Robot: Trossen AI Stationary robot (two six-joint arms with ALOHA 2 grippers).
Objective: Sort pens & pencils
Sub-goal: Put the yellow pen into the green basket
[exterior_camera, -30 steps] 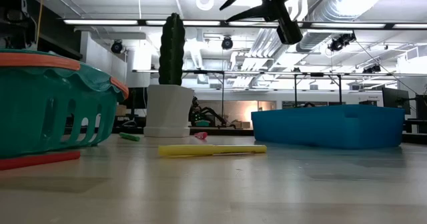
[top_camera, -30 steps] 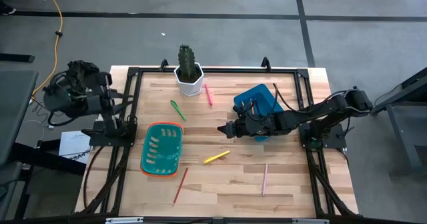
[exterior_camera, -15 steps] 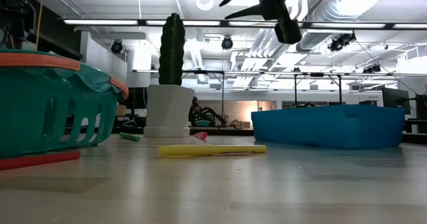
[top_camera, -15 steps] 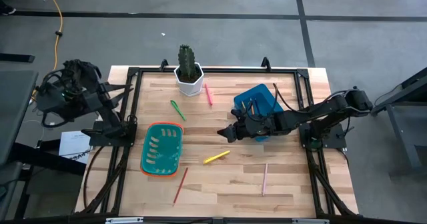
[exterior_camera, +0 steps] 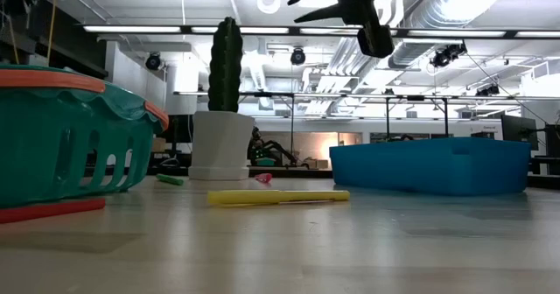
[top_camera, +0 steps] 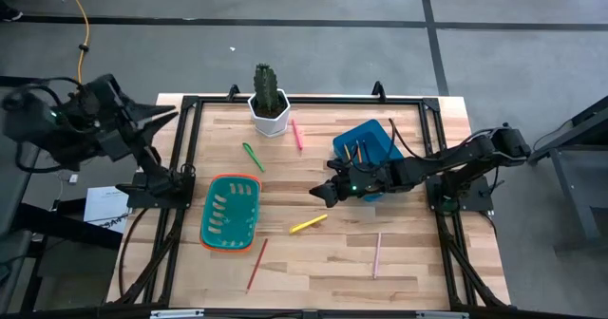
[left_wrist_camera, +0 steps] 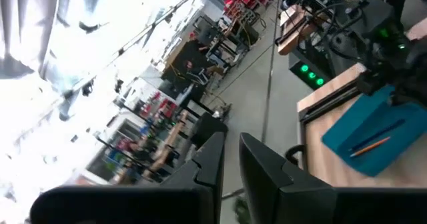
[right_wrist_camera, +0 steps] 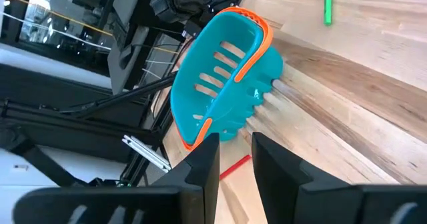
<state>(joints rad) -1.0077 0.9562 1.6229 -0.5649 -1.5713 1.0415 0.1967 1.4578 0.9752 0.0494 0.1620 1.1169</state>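
The yellow pen point(top_camera: 308, 224) lies flat on the wooden table point(top_camera: 408, 262). My right gripper point(top_camera: 318, 192) hovers open above the table, just far of it, holding nothing. The green pen point(top_camera: 253, 156) and the pink pen point(top_camera: 296, 134) lie near the cactus pot point(top_camera: 269, 115). An orange-red pencil point(top_camera: 257, 264) and a pale salmon pencil point(top_camera: 376, 254) lie near the front edge. Pencils point(top_camera: 359, 151) lie in the blue bin point(top_camera: 372, 140). My left gripper point(top_camera: 163, 118) is raised beside the table's left edge; its fingers stand a narrow gap apart with nothing between them.
The teal basket with an orange rim point(top_camera: 230, 211) stands left of centre, between the green pen and the orange-red pencil. The cactus in its white pot stands at the far edge. Black frame rails point(top_camera: 180, 148) run along the table's sides.
My left arm has risen beside the table's left edge and rolled its wrist. My right gripper has stayed in place above the table and rolled slightly. No pen or pencil has moved.
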